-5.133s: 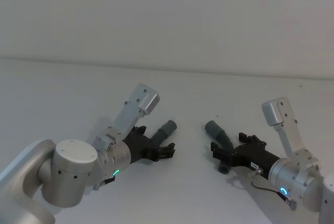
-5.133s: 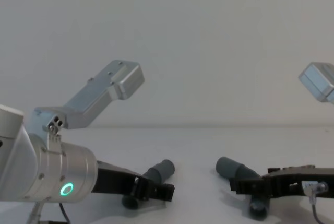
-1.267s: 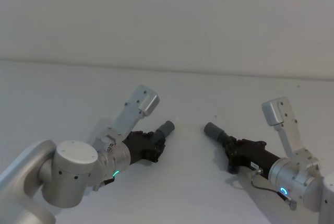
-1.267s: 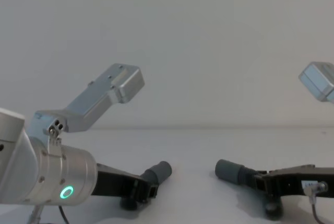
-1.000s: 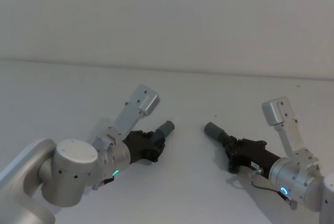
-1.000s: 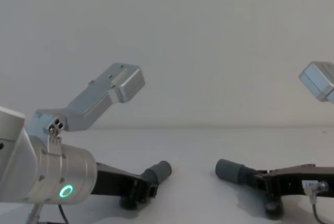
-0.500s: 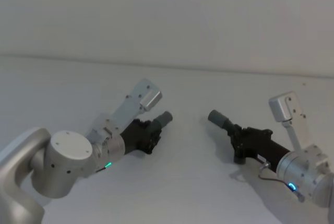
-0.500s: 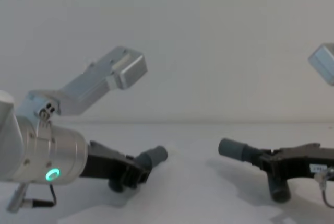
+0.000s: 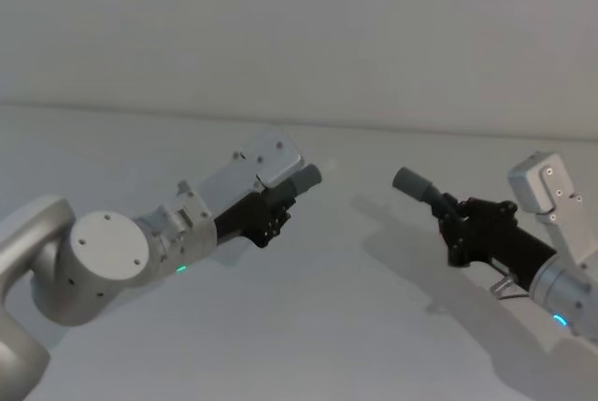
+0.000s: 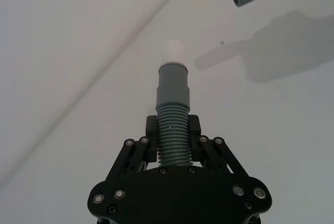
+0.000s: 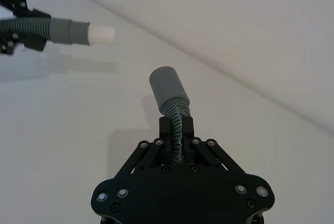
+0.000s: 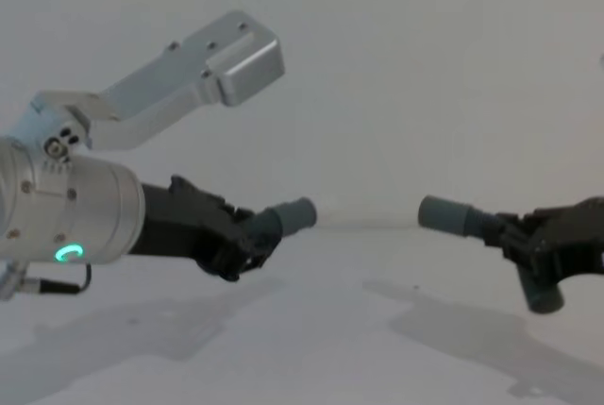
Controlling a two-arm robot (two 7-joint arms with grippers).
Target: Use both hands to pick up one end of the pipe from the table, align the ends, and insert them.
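Two dark-grey pipe pieces hang in the air above the white table (image 9: 327, 336), each held by its ribbed middle. My left gripper (image 9: 272, 208) (image 12: 247, 235) (image 10: 173, 127) is shut on the left pipe piece (image 9: 297, 182) (image 10: 173, 114), whose cuff ends in a narrower white tip (image 10: 176, 51). My right gripper (image 9: 455, 219) (image 12: 527, 240) (image 11: 176, 126) is shut on the right pipe piece (image 9: 418, 186) (image 11: 171, 94). The two ends (image 12: 297, 215) (image 12: 445, 214) face each other across a gap at about the same height. The right piece's lower end (image 12: 544, 296) hangs below the gripper.
Shadows of both arms fall on the table (image 12: 311, 348) under the pipe pieces. A plain pale wall (image 9: 299, 27) stands behind the table's far edge. The right wrist view also shows the left pipe piece (image 11: 57, 30) farther off.
Both arms have risen and carried their pipe pieces up off the table. The two cuffs now point at each other in the air.
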